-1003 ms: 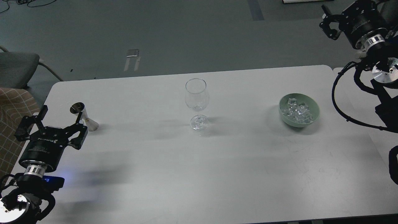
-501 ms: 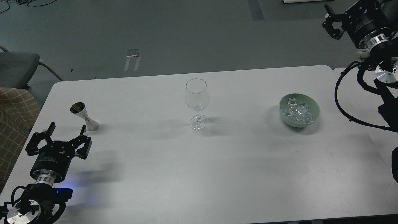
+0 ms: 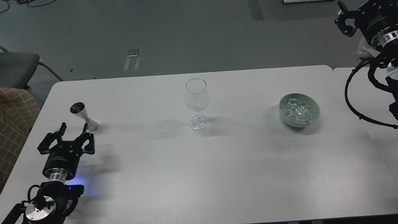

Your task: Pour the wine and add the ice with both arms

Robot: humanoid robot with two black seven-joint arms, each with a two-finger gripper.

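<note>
At about eight o'clock on the white table (image 3: 242, 174), the left gripper (image 3: 73, 128) has drawn back toward the near edge over the last second, its fingers spread and empty, now lined up just short of the steel jigger (image 3: 84, 116) standing at its twelve o'clock. I judge this a re-aim for grasping the jigger, which presumably holds the wine — its contents cannot be made out. Up at two o'clock, the right gripper (image 3: 343, 20) has swung further out past the table's far corner; it is too dark and small to tell whether it is parted or closed. The ice (image 3: 298, 112) sits heaped in the green bowl (image 3: 314, 105) at three o'clock, well apart from that arm. At centre stands the wine glass (image 3: 196, 99), upright and seemingly empty — nothing blocks either route to it.
</note>
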